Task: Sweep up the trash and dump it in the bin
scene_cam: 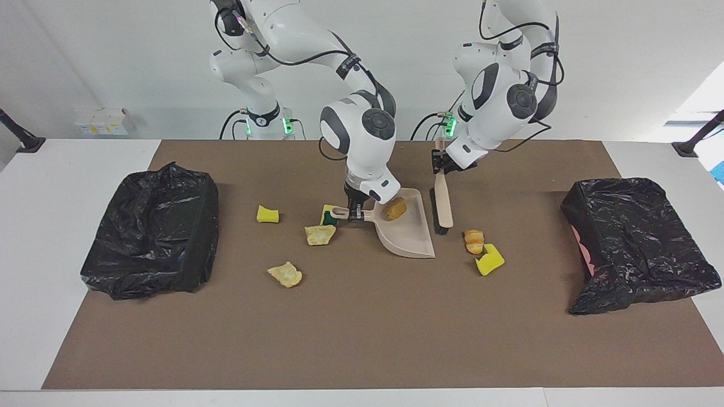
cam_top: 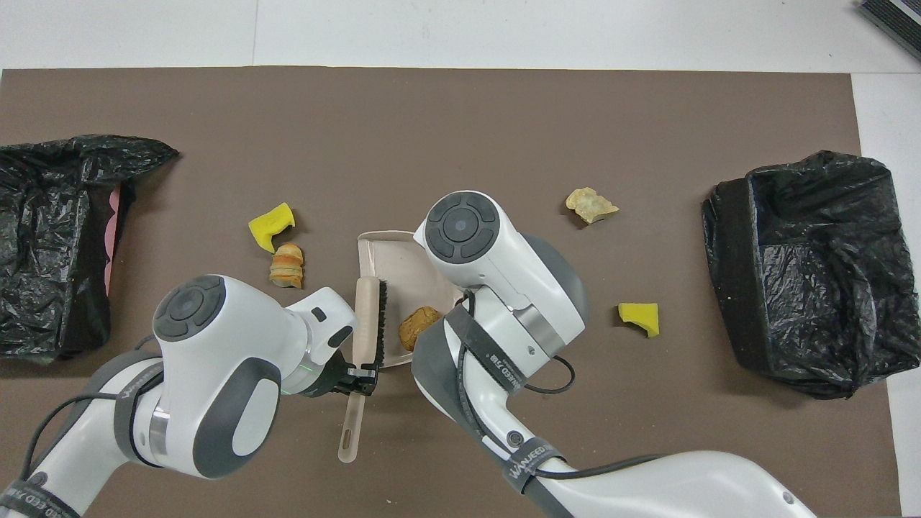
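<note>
My right gripper (scene_cam: 354, 213) is shut on the handle of the beige dustpan (scene_cam: 410, 237), which lies flat mid-mat; the arm hides that grip in the overhead view. A brown bread lump (scene_cam: 394, 208) (cam_top: 419, 325) lies inside the pan (cam_top: 385, 252). My left gripper (scene_cam: 438, 163) (cam_top: 362, 375) is shut on the handle of the beige brush (scene_cam: 442, 209) (cam_top: 371, 313), its bristles turned sideways, raised at the pan's open mouth. Loose trash lies around: a croissant-like lump (scene_cam: 474, 241) and a yellow sponge bit (scene_cam: 490, 259) beside the brush, and a yellow-and-green sponge (scene_cam: 328, 213) by the pan's handle.
More scraps lie toward the right arm's end: a yellow sponge bit (scene_cam: 267, 214) and two tan crusty lumps (scene_cam: 319, 234) (scene_cam: 285, 274). A black-bagged bin (scene_cam: 150, 232) stands at the right arm's end of the brown mat, another (scene_cam: 639, 243) at the left arm's end.
</note>
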`<state>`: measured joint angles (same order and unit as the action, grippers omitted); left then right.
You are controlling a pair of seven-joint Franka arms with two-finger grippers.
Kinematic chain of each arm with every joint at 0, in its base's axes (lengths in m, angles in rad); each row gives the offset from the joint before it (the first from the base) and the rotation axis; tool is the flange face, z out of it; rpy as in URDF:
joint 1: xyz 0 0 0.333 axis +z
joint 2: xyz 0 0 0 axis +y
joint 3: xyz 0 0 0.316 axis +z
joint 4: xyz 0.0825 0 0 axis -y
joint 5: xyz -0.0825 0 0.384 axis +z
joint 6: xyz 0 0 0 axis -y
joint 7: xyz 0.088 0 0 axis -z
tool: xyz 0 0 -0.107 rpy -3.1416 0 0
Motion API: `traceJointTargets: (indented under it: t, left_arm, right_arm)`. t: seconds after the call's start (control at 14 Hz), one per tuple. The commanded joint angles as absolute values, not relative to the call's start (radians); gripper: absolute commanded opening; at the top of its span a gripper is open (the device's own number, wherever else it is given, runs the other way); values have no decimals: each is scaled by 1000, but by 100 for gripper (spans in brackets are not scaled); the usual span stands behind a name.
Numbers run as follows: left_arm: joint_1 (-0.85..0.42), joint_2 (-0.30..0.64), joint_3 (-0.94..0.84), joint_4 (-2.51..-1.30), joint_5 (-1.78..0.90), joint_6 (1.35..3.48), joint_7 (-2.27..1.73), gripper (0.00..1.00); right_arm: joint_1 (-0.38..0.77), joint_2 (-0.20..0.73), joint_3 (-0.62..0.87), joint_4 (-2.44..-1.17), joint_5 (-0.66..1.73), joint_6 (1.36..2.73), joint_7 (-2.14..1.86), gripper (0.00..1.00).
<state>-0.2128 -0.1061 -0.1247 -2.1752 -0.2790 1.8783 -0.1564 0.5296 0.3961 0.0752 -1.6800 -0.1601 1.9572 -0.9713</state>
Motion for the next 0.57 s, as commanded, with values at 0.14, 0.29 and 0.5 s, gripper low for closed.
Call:
traceJointTargets:
  t: [0.14,0.29,0.5]
  left_arm:
    - [-84,-87,-130,-2120,-100,1876,-95,0]
    - [-78,-51,-130,-2100,41,1926,-92,0]
    - [-43,119,-132,-1959,161,1925,-87,0]
  right_arm:
    - [523,339,84,-1776,-179,2010,-988,13]
    - [523,339,84,-1776,-179,2011,-988,19]
    - [526,347,84,-1779,-179,2029,-985,24]
